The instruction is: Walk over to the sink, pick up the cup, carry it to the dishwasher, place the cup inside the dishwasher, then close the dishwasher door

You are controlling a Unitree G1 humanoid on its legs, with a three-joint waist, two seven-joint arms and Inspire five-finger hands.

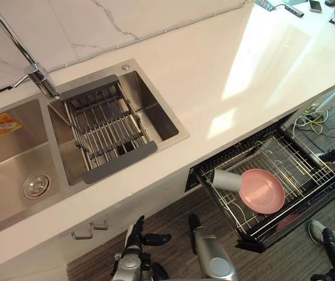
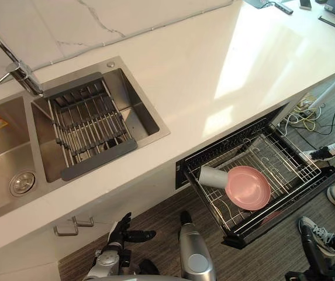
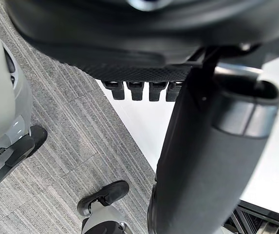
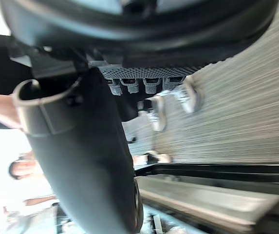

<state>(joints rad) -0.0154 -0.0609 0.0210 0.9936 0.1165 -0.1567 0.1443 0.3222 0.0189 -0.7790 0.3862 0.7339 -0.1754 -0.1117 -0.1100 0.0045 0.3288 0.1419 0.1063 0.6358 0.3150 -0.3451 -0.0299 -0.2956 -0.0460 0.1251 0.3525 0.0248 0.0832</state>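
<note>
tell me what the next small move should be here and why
Probably bring the right hand toward the front edge of the open dishwasher drawer to push it shut. The cup already lies on its side inside it, beside the pink plate. Both that hand and the left hand hang low, open and empty.

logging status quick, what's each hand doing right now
Left hand: open, holding nothing.
Right hand: open, holding nothing.

bright sun glare on countertop [image 1: 243, 64]; sink [image 1: 155, 114] dimmer, softly shaded
</note>
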